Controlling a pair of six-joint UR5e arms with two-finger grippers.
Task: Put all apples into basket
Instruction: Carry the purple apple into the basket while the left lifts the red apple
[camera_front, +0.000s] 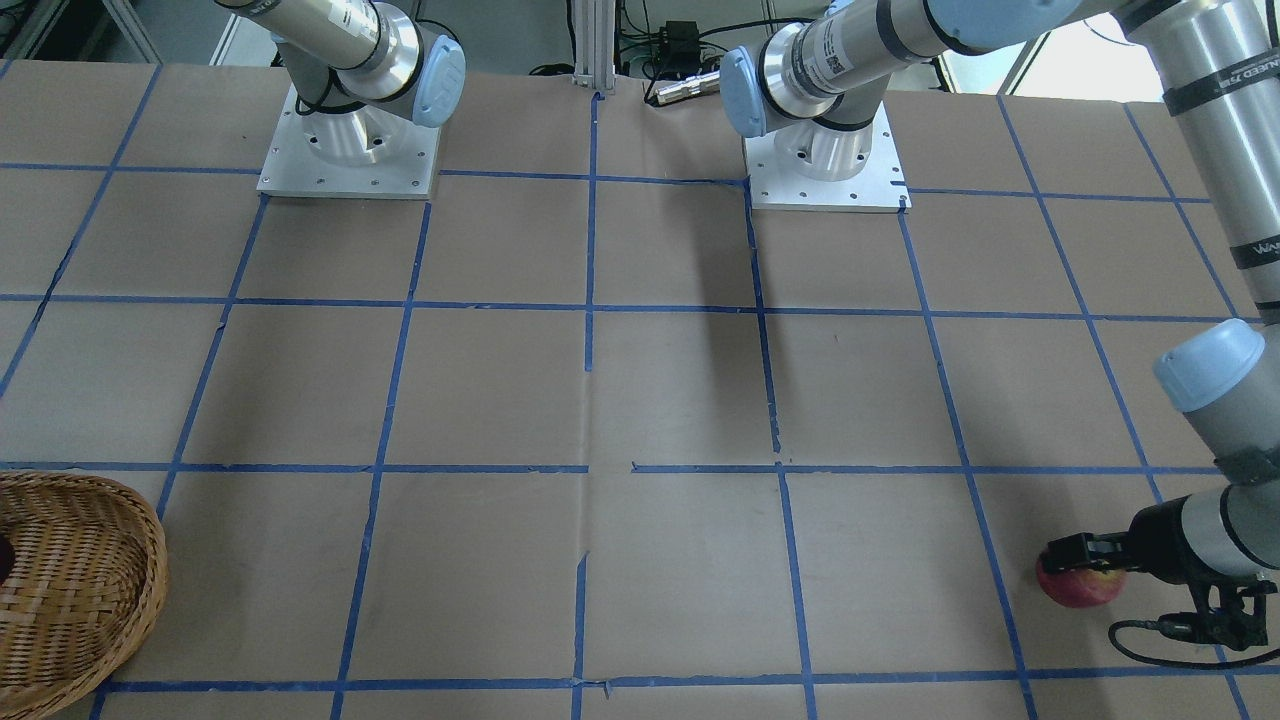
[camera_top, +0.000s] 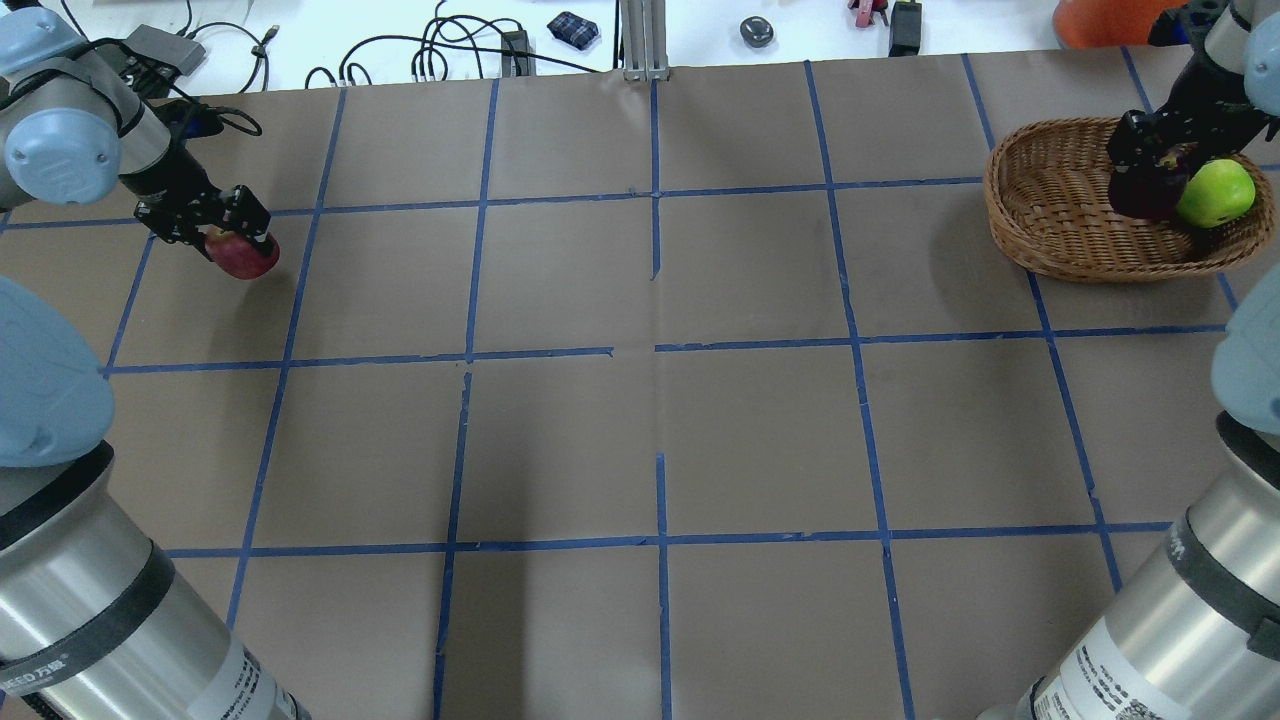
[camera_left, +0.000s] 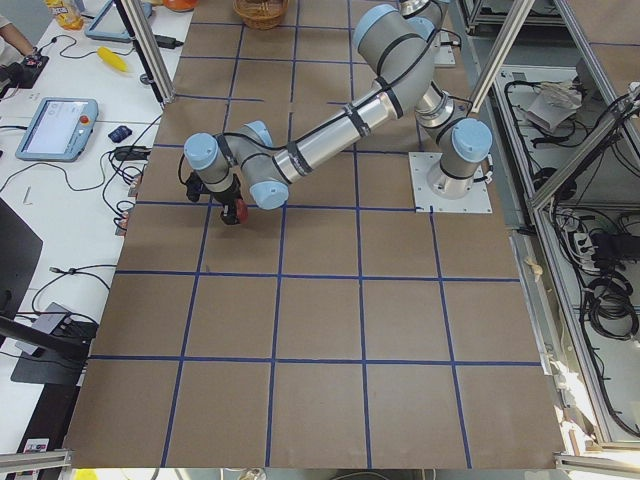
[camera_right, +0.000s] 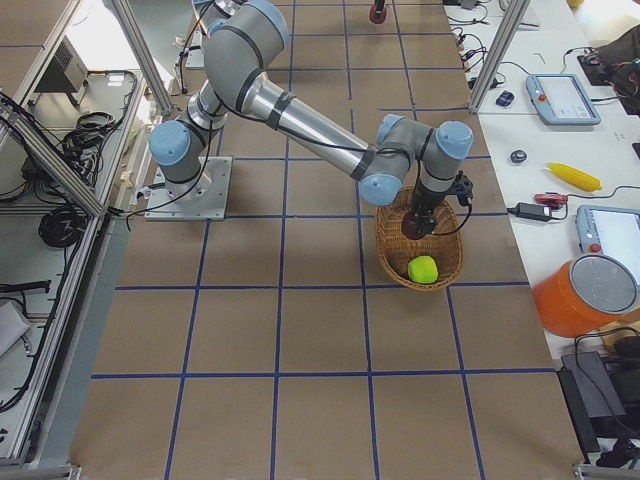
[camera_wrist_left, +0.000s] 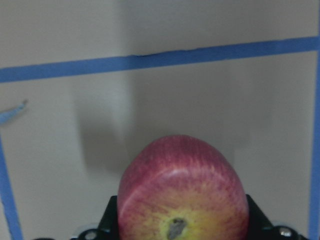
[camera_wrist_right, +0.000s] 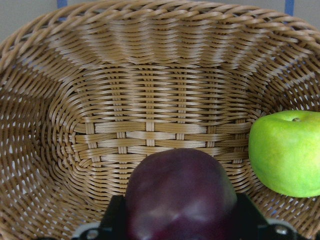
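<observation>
My left gripper (camera_top: 238, 238) is shut on the red apple (camera_top: 245, 256) at the table's far left, low over the paper. In the left wrist view the red apple (camera_wrist_left: 182, 195) fills the space between the jaws, its yellowish dimple facing the camera. My right gripper (camera_top: 1143, 185) is shut on the dark purple apple (camera_top: 1148, 195) inside the wicker basket (camera_top: 1040, 160) at the far right. The lime green apple (camera_top: 1215, 192) lies in the basket beside it. The right wrist view shows the purple apple (camera_wrist_right: 180, 195), the green apple (camera_wrist_right: 285, 152) and the basket's wall (camera_wrist_right: 150, 100).
The table is brown paper with a grid of blue tape (camera_top: 655, 345). The two arm bases (camera_front: 348, 150) stand at the robot's edge. Cables (camera_top: 430, 55) and small items lie beyond the far edge. An orange object (camera_top: 1100, 20) stands behind the basket.
</observation>
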